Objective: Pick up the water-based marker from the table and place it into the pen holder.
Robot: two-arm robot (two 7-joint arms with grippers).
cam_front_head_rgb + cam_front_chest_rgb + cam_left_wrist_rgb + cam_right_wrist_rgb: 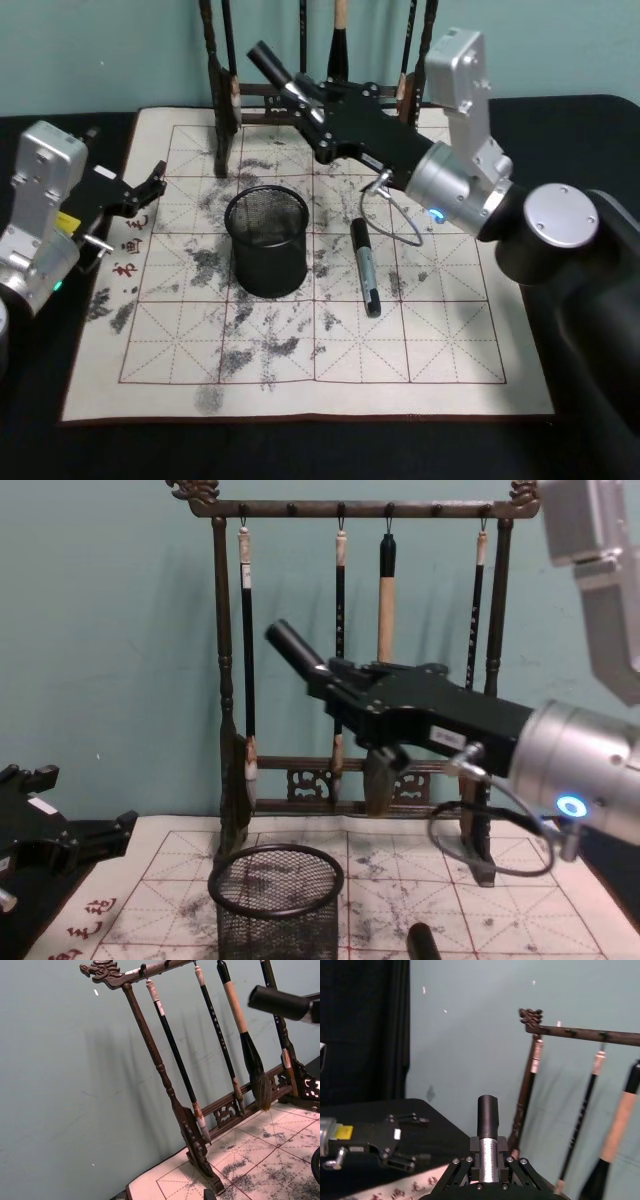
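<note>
Clamping the water-based marker (pixel 292 645) firmly in the right gripper (pixel 325 677), tilted above and behind the pen holder (pixel 270 268) for dropping in, leaving a second marker (pixel 365 265) to its right, left gripper (pixel 150 188) idle, jaws apart, to its left.

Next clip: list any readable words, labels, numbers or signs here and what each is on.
Nothing reads clearly enough to quote.
Red characters on the mat, left margin: blurred.
Yellow label on the left gripper: too small.
Grey band on the loose marker: blurred.
White labels on the hanging brushes: too small.
Held marker in the right gripper: no print visible.
</note>
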